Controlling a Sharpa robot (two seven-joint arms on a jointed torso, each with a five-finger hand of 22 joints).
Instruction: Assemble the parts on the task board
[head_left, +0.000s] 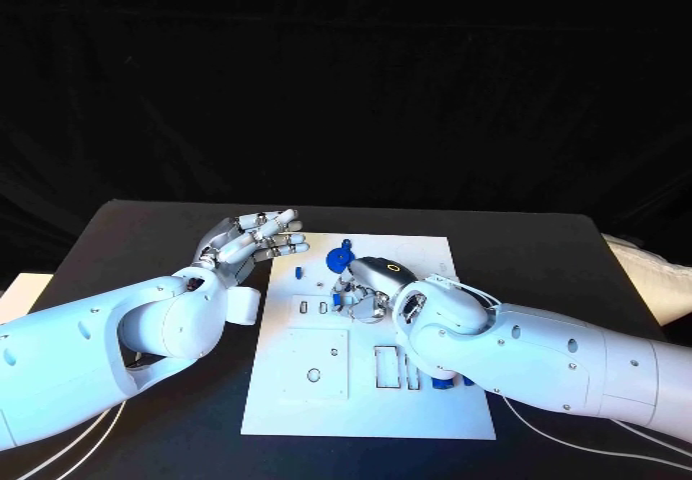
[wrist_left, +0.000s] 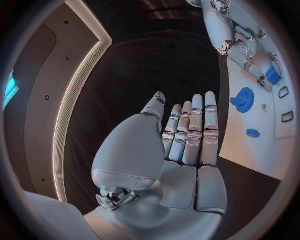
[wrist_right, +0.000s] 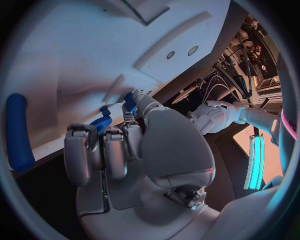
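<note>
From above, the flat white board (head_left: 368, 400) lies mid-worktop (head_left: 144, 225), a toothed blue gear (head_left: 339, 261) near its far end. The right hand (head_left: 372, 285) pinches a small blue part (head_left: 339, 296) there.

Left wrist: the left hand (wrist_left: 187, 135) hovers beside the board, fingers (wrist_left: 194, 125) straight, holding nothing.

Right wrist: fingers (wrist_right: 128, 127) curl onto the blue part (wrist_right: 129, 101).

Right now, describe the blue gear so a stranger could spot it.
Find the white task board mid-table. Near its far edge, between the two robot hands, sits the blue gear. It is round and toothed, bigger than the small blue parts nearby.
</note>
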